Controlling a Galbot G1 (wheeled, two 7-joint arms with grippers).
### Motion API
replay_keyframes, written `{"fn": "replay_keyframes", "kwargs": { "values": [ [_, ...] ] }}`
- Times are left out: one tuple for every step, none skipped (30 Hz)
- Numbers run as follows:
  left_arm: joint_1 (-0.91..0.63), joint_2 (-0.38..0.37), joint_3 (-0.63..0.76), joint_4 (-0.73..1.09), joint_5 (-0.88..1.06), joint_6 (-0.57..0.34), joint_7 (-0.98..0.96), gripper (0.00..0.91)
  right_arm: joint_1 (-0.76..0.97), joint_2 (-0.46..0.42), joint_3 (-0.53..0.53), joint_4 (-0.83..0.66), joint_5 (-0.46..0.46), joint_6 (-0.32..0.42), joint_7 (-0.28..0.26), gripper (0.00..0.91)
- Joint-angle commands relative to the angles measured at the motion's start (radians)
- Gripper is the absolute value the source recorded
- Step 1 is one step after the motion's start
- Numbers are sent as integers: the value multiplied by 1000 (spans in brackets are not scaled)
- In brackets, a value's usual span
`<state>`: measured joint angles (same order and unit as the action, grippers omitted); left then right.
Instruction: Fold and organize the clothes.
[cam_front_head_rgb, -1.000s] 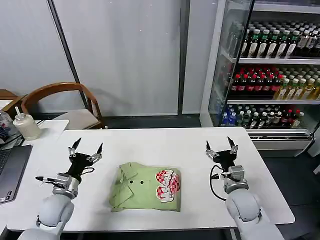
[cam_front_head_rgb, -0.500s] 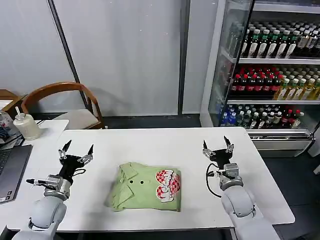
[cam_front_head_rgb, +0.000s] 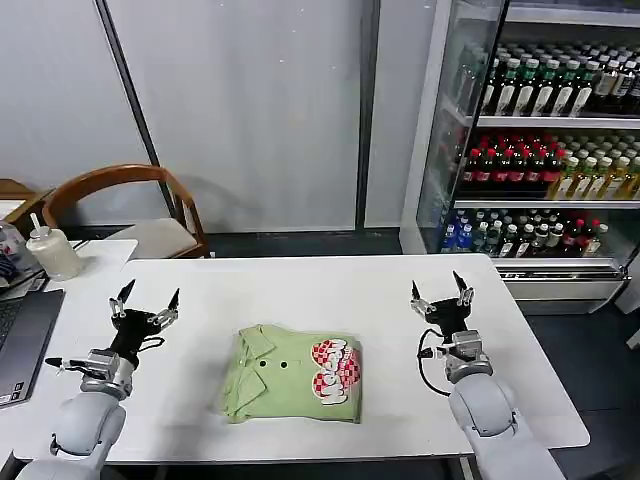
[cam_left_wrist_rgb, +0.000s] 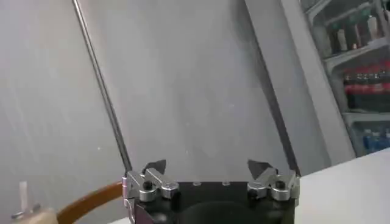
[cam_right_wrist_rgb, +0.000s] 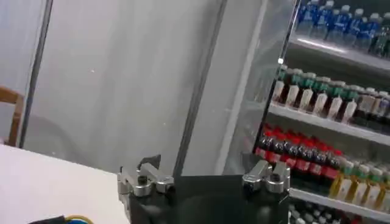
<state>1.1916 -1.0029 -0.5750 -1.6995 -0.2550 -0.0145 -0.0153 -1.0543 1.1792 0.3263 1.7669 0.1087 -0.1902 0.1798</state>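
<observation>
While the folded polo shirt (cam_front_head_rgb: 291, 375) lay between them on the table (cam_front_head_rgb: 330, 290), we saw left gripper (cam_front_head_rgb: 146, 300) spread apart, right gripper (cam_front_head_rgb: 441, 291) likewise, both empty.

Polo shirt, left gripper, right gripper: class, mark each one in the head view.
polo shirt (cam_front_head_rgb: 285, 380), head view, plain green front.
left gripper (cam_front_head_rgb: 145, 299), head view, midway between its open fingertips.
right gripper (cam_front_head_rgb: 441, 286), head view, midway between its open fingertips.
</observation>
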Motion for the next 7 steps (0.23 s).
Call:
{"fn": "replay_keyframes", "kwargs": {
  "values": [
    [2, 3, -6, 4, 7, -10, 15, 907, -29, -1, 13, 8, -59, 66, -17, 907],
    [3, 3, -8, 5, 7, -8, 20, 907, -31, 0, 14, 8, -60, 70, -16, 907],
    [2, 3, -10, 9, 6, -8, 24, 907, -34, 0, 16, 10, -58, 74, -15, 907],
    [2, 2, -11, 10, 6, -8, 24, 907, -35, 0, 17, 11, -57, 74, -15, 907],
    [1, 2, -11, 11, 5, -8, 24, 907, -36, 0, 19, 12, -56, 74, -15, 907],
    [0, 1, -12, 11, 5, -9, 22, 907, -35, 1, 20, 12, -56, 74, -15, 907],
    [0, 1, -12, 10, 6, -11, 22, 907, -35, 1, 22, 14, -53, 75, -14, 907]
  ]
}}
